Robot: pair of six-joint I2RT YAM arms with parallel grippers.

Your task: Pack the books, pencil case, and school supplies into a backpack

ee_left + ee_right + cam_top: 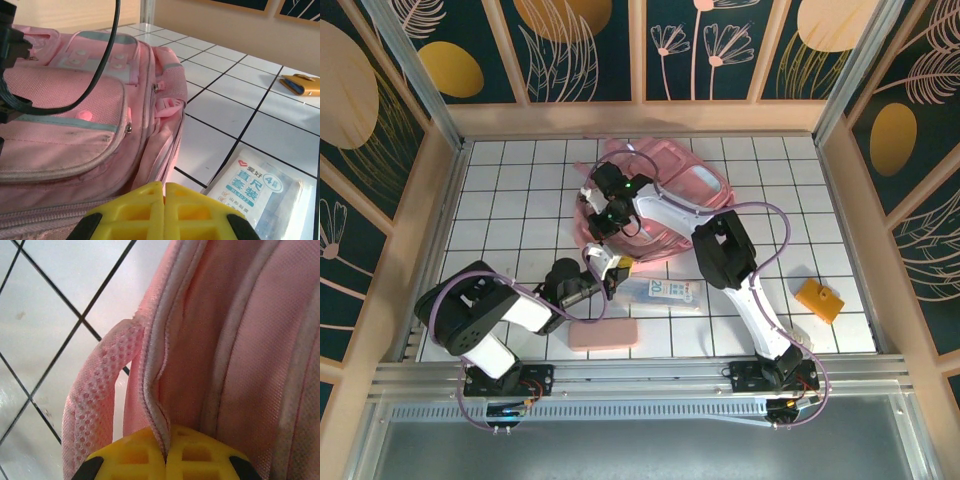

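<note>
right jaws tight on backpack (240,340) seam; left jaws together, empty, just beside it

Packet (665,293) in frt of backpack (705,185); pencil case (603,334) nearer.

Top camera: high above and behind the arm bases (510,382), looking down on the whole table (520,170); the backpack (690,185) lies toward the far side.
Left wrist camera: low and close beside the backpack (75,100), facing along its front and across the tiles past it.
Right wrist camera: tight against the backpack (240,340) at an edge seam, with tiles beyond it.
Shared: all three take in the backpack; the top and left wrist cameras both take in the packet (670,292) (260,190) just beside the backpack and the orange block (819,300) (302,84) well apart from it.
</note>
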